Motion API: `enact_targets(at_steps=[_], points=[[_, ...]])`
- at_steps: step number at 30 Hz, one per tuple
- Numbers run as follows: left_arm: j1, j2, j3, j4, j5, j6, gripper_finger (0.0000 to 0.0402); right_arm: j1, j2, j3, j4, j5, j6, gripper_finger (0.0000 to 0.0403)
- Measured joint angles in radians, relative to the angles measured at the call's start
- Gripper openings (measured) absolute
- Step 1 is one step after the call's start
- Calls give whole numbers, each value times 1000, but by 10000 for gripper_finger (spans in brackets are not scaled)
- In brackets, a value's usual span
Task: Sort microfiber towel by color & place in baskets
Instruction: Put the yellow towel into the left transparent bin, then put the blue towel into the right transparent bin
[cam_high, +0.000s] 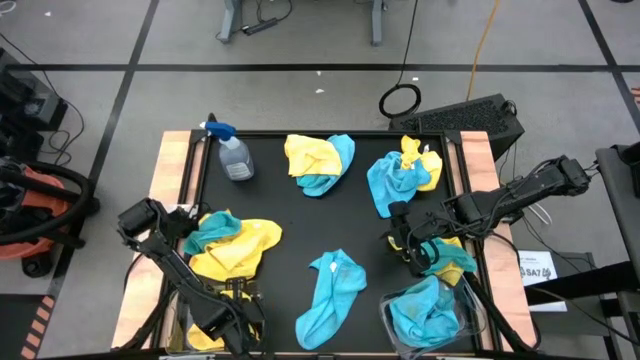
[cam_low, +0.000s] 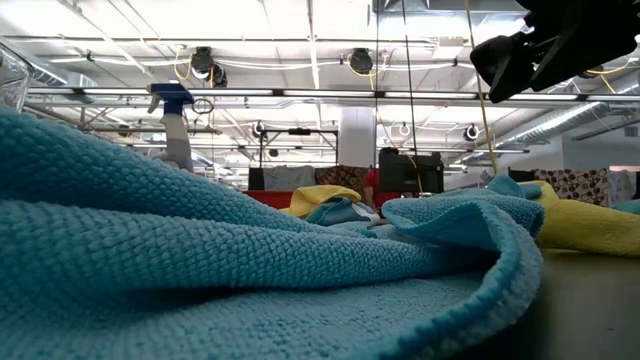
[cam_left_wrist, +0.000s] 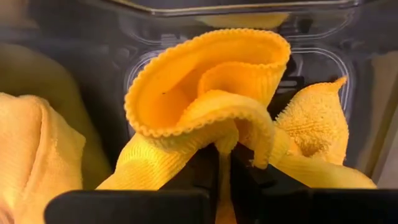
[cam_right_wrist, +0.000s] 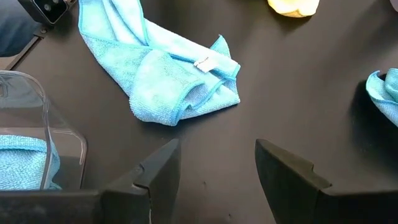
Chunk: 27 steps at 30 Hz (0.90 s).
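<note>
A yellow towel (cam_left_wrist: 211, 106) is bunching in the left gripper (cam_left_wrist: 222, 168), whose fingers are pinching it over the clear basket (cam_high: 182, 315) at the table's near left corner. A long turquoise towel (cam_high: 330, 290) is lying near the table's front edge, its long axis running from the middle toward the near edge, a small white tag showing on it, too small to read. The right gripper (cam_right_wrist: 217, 163) is hovering with fingers half open, holding nothing, just beside the right basket (cam_high: 470, 312) with turquoise cloth inside. Mixed yellow-and-turquoise heaps (cam_high: 320, 162) and a spray bottle (cam_high: 232, 152) are sitting on the black table (cam_high: 300, 230).
</note>
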<state>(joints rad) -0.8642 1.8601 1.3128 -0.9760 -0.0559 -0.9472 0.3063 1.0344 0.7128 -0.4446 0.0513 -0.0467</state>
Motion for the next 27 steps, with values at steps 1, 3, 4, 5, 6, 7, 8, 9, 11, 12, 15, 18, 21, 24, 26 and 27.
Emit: enact_targets(at_steps=[1,3,4,5,6,7,8,9,11,12,15,18,21,24,26,27], points=[[0,0,0,0,0,-9,33,0,0,0,0,0,0,199],[2,-4,0,-3,1,-24,34,0,0,0,-1,0,0,199],[2,-9,0,-3,1,-36,34,0,0,0,-1,0,0,199],[2,-18,1,-7,1,-41,34,0,0,0,-1,0,0,199],[2,-26,5,-14,2,-42,36,0,0,0,-1,0,-1,199],[2,-33,14,-16,1,-43,39,0,0,0,-1,0,-1,199],[2,-40,23,-13,1,-42,43,0,0,0,-1,0,-1,199],[2,-49,29,-13,0,-42,50,0,0,0,-1,0,-1,199],[3,-71,41,-18,-2,-47,66,0,0,0,1,0,-5,199],[4,-80,47,-21,-5,-60,74,0,0,0,4,0,-8,199],[6,-112,53,-40,-5,-68,100,0,0,0,23,1,-19,199],[13,-150,55,-35,-5,-69,115,0,0,0,35,10,-35,199],[22,-189,56,-36,-22,-86,118,-5,0,0,59,37,-58,199],[30,-225,56,-30,-95,-85,118,-23,0,0,101,53,-86,199],[33,-245,56,-24,-167,-59,118,-41,0,0,131,53,-105,199],[33,-254,56,-23,-209,-40,118,-49,0,0,147,53,-115,199]])
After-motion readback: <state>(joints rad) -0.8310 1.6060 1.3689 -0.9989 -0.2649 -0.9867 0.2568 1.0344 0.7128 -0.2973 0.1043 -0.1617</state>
